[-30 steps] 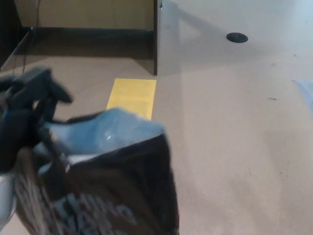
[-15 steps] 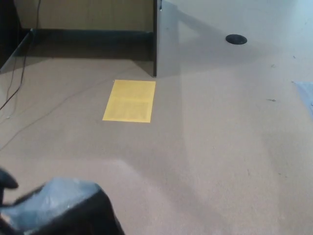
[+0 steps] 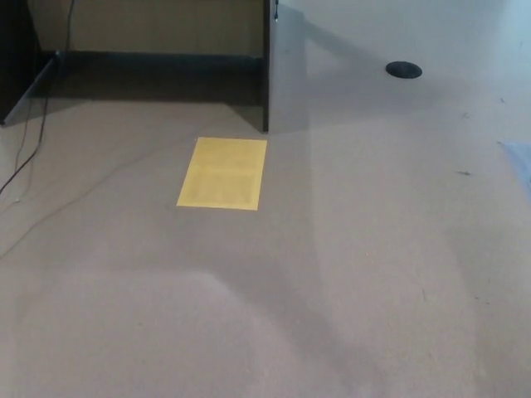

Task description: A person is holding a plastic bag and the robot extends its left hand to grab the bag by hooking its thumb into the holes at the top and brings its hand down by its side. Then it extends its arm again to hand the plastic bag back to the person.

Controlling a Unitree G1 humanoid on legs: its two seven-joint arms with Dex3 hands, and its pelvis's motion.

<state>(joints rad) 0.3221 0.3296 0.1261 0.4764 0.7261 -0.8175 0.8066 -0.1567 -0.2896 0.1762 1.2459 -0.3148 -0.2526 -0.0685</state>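
On the floor [image 3: 373, 274] ahead of you lay a plain stretch of tan, faintly speckled carpet, and nothing of the robot showed above it. Neither of your hands was in the picture, so you could not tell from it whether the left one was open, closed or holding anything, and the same went for the right. The plastic bag was out of the picture too; its place could not be read from this view.

No brand, label or writing could be made out anywhere. A yellow sheet [image 3: 222, 172] lay flat on the carpet, left of centre and toward the far side; faint lines crossed it, but you could read no words on it.

Just beyond the sheet's far right corner stood a dark upright panel [image 3: 266, 66], with a dark baseboard [image 3: 158, 58] running left from it along the foot of a wooden wall [image 3: 158, 23]. A thin cable [image 3: 33, 141] trailed down from the far left and across the carpet at the left edge. Far off to the right a small dark round disc [image 3: 403, 70] sat in the floor. At the right edge a pale blue patch [image 3: 521, 162] just entered the picture, too little of it showing to say what it was. A soft, broad shadow ran from the panel toward the near side.
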